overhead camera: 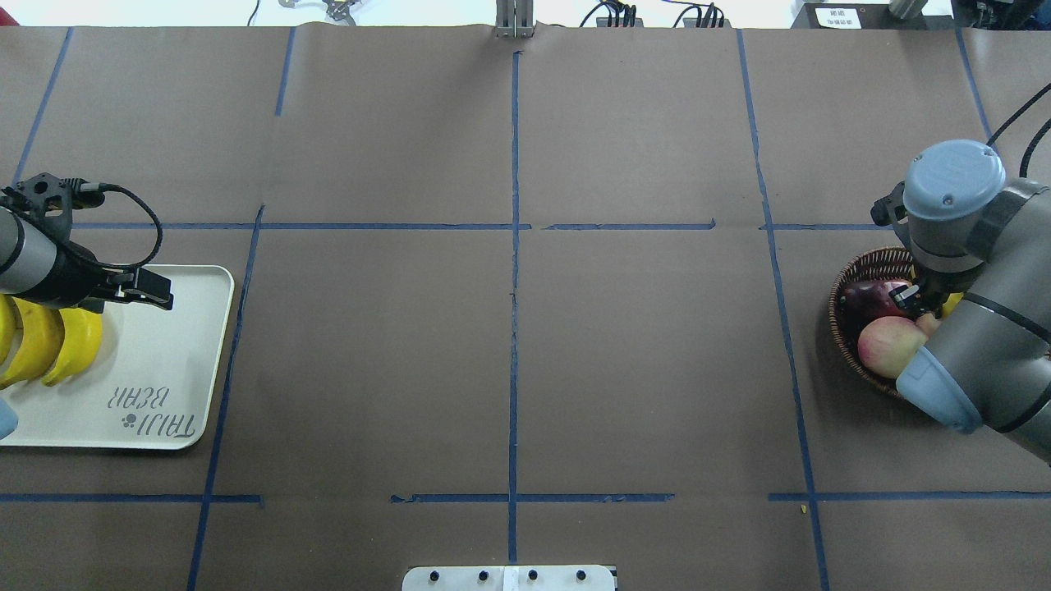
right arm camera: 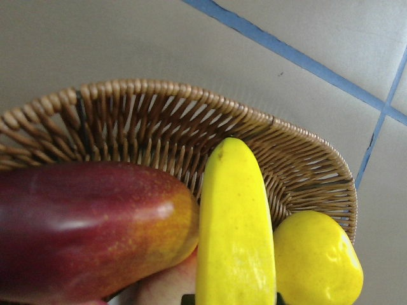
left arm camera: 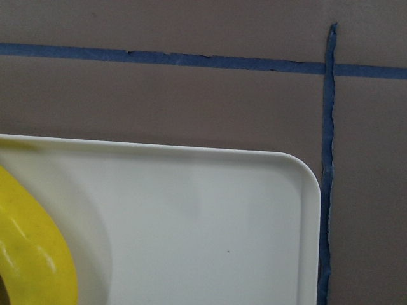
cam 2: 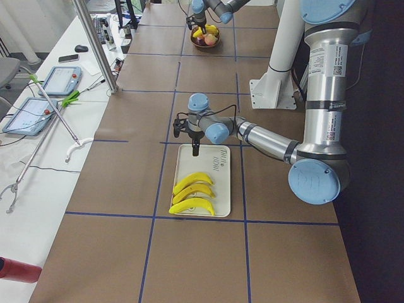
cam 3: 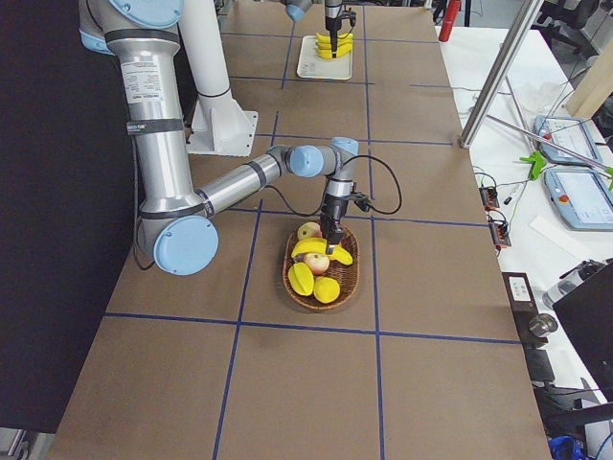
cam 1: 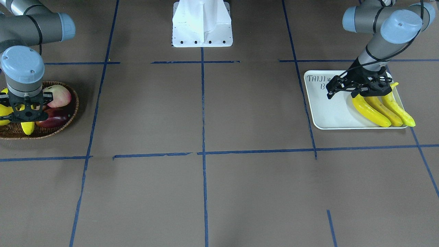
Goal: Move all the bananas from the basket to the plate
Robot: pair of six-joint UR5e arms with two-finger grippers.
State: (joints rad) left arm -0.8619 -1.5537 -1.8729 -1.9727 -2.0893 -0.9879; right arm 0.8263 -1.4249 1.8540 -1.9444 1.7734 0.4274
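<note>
Three bananas (cam 1: 372, 111) lie side by side on the cream plate (cam 1: 332, 113), also in the overhead view (overhead camera: 49, 345). My left gripper (cam 1: 330, 90) hovers over the plate's bare half beside them, open and empty. Its wrist view shows one banana (left arm camera: 32, 248) and the plate's corner (left arm camera: 210, 222). One more banana (right arm camera: 235, 229) lies in the wicker basket (right arm camera: 159, 121). My right gripper (cam 1: 24, 120) is down in the basket (cam 1: 65, 128), jaws against both sides of that banana (cam 1: 28, 127).
The basket also holds a dark red fruit (right arm camera: 82, 229), a pink-red apple (cam 1: 56, 96) and a plump yellow fruit (right arm camera: 315, 260). The white robot base (cam 1: 202, 24) stands at the middle of the table's back edge. Blue tape lines cross the brown table.
</note>
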